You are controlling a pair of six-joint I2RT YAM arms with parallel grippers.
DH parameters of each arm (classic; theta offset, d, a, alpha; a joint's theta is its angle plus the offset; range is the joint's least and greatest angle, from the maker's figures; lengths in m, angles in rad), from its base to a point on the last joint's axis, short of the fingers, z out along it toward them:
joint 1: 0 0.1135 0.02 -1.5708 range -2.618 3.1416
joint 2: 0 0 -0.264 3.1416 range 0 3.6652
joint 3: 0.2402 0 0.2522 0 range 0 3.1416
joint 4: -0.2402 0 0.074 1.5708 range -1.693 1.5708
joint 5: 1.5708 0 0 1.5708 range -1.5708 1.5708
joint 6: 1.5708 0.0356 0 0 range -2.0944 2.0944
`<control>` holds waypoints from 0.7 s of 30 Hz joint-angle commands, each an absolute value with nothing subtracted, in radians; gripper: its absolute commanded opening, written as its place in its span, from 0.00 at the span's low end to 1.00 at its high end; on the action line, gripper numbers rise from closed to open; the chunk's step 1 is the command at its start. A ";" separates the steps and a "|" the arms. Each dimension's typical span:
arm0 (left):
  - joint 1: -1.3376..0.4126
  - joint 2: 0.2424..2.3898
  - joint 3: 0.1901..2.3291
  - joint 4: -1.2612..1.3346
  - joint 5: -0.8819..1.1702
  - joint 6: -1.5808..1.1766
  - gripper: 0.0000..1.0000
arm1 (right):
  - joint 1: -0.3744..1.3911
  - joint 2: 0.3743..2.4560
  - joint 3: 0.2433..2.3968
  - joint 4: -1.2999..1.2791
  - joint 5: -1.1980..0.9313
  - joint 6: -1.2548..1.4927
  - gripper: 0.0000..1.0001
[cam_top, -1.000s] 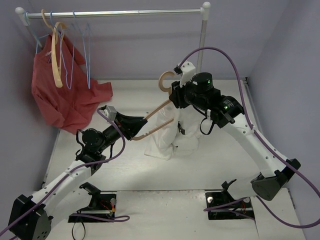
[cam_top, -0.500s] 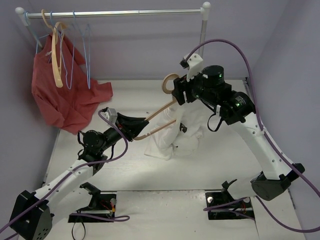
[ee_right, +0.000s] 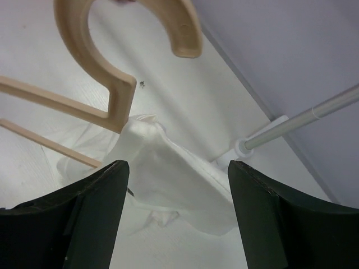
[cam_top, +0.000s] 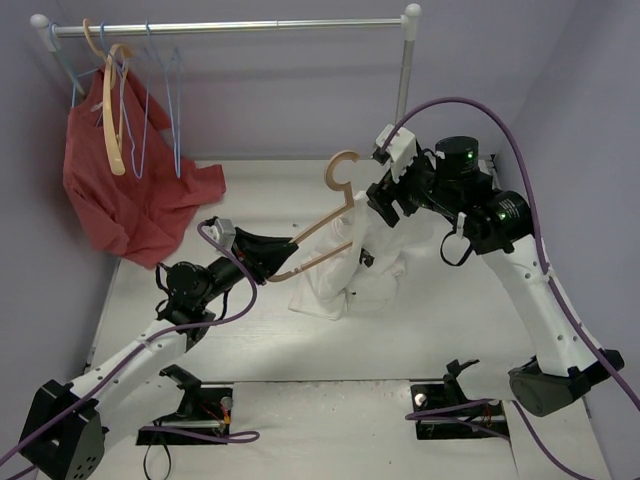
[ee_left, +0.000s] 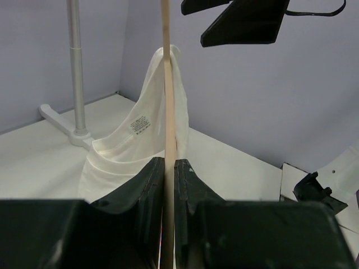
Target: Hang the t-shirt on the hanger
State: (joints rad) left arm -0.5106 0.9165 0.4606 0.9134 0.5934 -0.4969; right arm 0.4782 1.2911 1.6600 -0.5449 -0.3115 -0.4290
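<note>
The tan wooden hanger (cam_top: 335, 205) is held tilted above the table, hook up. My left gripper (cam_top: 278, 255) is shut on the end of its lower arm. In the left wrist view the hanger (ee_left: 166, 101) shows edge-on between the closed jaws (ee_left: 169, 171). The white t-shirt (cam_top: 350, 270) hangs from the hanger's far arm, its lower part bunched on the table; it also shows in the left wrist view (ee_left: 132, 140). My right gripper (cam_top: 384, 205) is open and empty just right of the hanger's neck. In the right wrist view (ee_right: 176, 193) it is above the shirt's shoulder (ee_right: 168, 168), below the hook (ee_right: 112, 61).
A clothes rack's rail (cam_top: 230, 27) runs along the back, with its post (cam_top: 403, 90) behind my right arm and its foot in the left wrist view (ee_left: 70, 126). On the rail's left end hang a red garment (cam_top: 120, 190), blue wire hangers (cam_top: 160, 110) and a cream hanger (cam_top: 110, 110).
My right gripper has drawn back to the right and upward, away from the hanger's neck. The hanger's hook has shifted slightly right. The left gripper has kept its hold.
</note>
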 commanded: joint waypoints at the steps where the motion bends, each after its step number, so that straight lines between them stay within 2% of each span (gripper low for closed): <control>1: -0.517 0.894 0.515 1.051 0.620 -0.472 0.00 | 0.469 1.308 1.660 -0.549 -0.408 -0.598 0.73; 14: -0.517 0.851 0.551 0.979 0.624 -0.448 0.00 | 0.457 1.374 1.629 -0.575 -0.387 -0.732 0.68; 21: -0.517 0.853 0.568 0.957 0.644 -0.445 0.00 | 0.459 1.365 1.595 -0.496 -0.396 -0.749 0.63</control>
